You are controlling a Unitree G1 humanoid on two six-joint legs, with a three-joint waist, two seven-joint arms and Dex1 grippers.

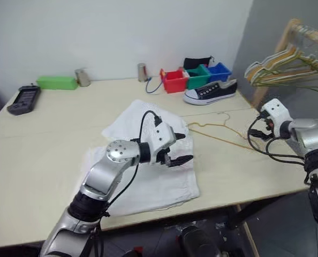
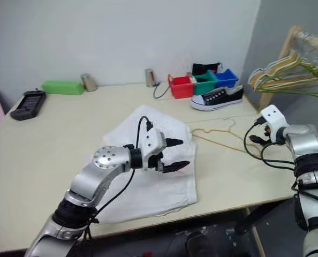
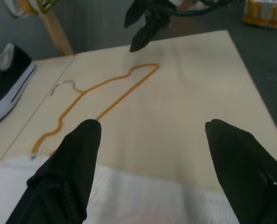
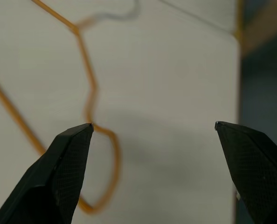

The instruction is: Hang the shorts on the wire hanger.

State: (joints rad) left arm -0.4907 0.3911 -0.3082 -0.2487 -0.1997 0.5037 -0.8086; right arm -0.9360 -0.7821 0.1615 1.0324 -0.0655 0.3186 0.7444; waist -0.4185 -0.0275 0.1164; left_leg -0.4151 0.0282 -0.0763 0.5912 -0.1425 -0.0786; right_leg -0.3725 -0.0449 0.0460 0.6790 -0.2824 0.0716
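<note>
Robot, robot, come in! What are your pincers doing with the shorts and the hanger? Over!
Left pincer open above the shorts. Right pincer open over the wire hanger. Shorts and hanger flat on the table, neither gripped. Nothing in the way.

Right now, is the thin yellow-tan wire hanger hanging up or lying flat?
Lying flat. The thin yellow-tan wire hanger rests on the pale wooden table, beside the white fabric shorts.

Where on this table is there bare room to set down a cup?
The widest bare stretch lies between the shorts and the black device, below the green box. Another sits beyond the wire hanger, toward the table's right edge. The back right is crowded: colored bins and sneaker.
</note>
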